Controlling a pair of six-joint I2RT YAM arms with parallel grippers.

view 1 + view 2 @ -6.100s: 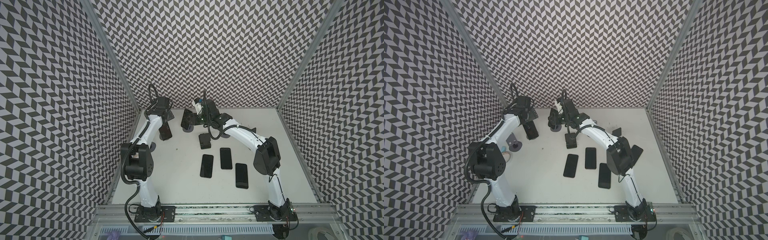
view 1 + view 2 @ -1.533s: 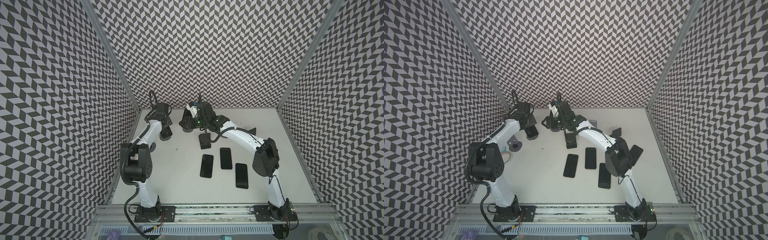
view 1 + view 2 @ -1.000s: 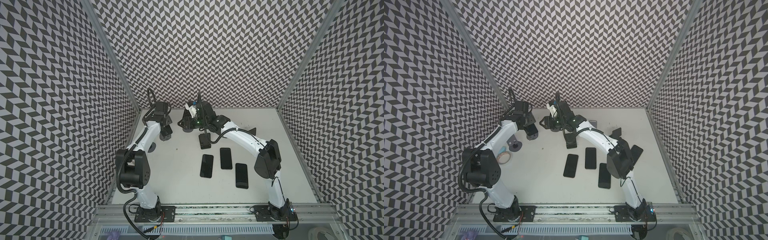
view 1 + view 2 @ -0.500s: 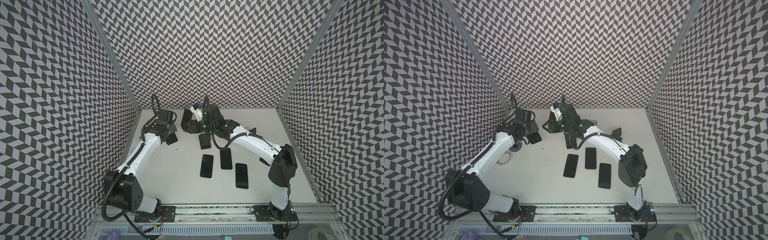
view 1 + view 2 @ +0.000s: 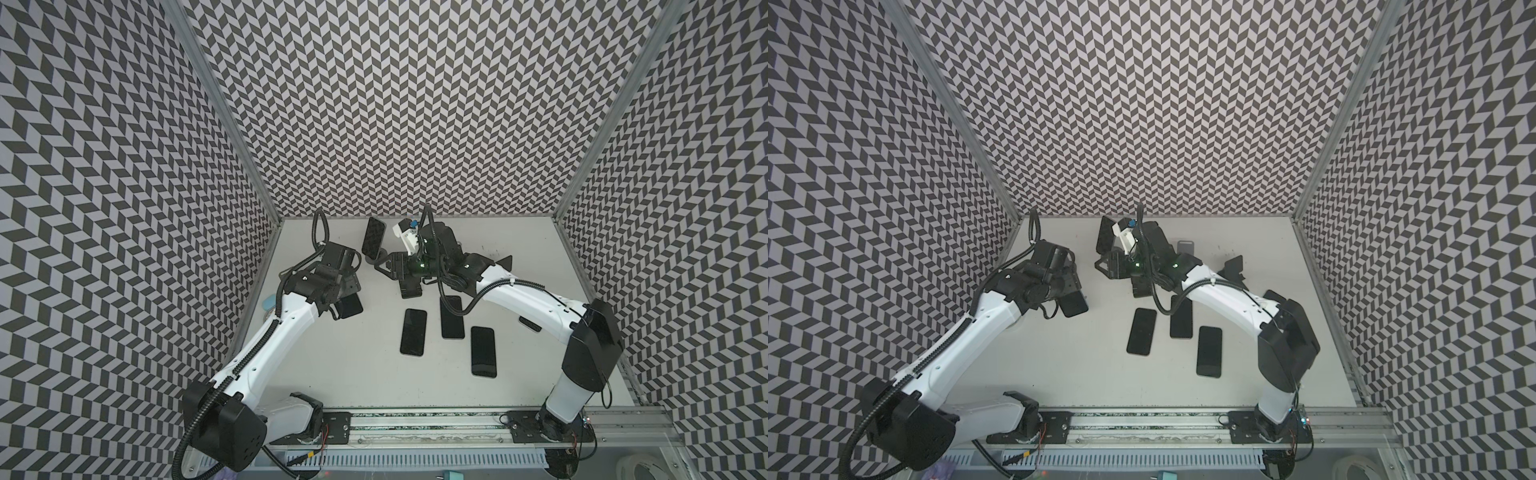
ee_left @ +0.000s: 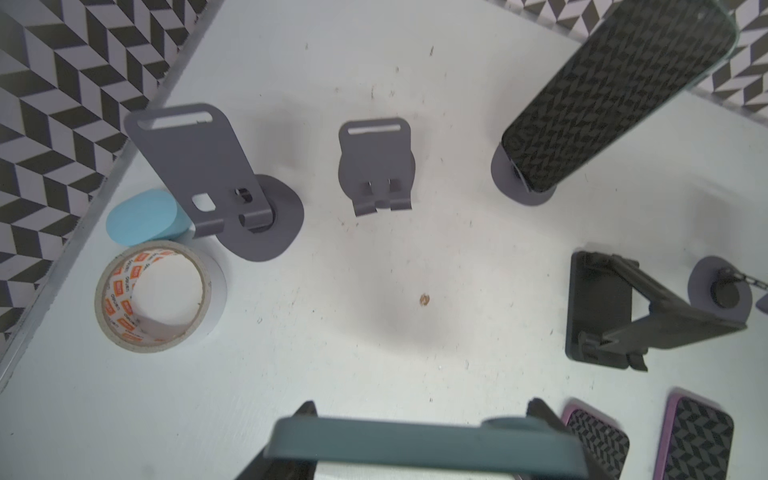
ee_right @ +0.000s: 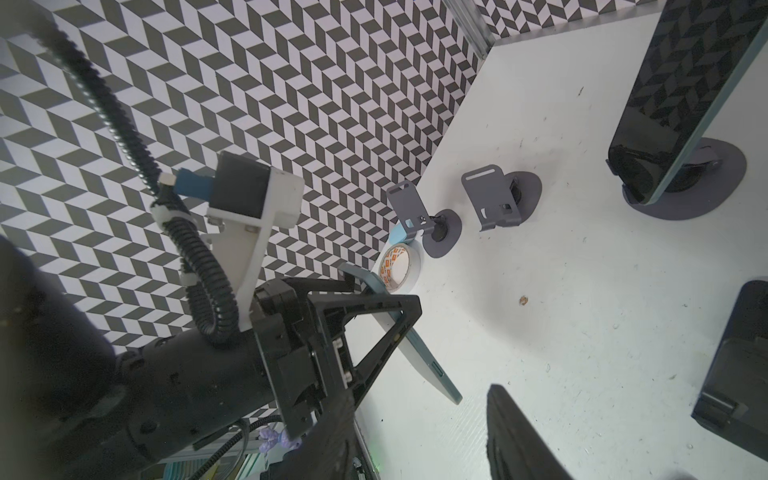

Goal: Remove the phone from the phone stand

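Note:
A teal-cased phone lies crosswise between my left gripper's fingers, which are shut on it. Both top views show this phone held above the table's left side, clear of every stand. Two grey phone stands near the left wall stand empty. A second dark phone leans on a grey stand at the back. My right gripper hovers just in front of that stand, open, with only bare table between its fingers.
A tape roll and a blue pad sit by the left wall. A black stand is mid-table, another at the right. Four phones lie flat.
My left gripper has drawn back from the left stands toward the front, carrying the teal-cased phone. The right arm's elbow swung outward; its gripper stays by the back stand.

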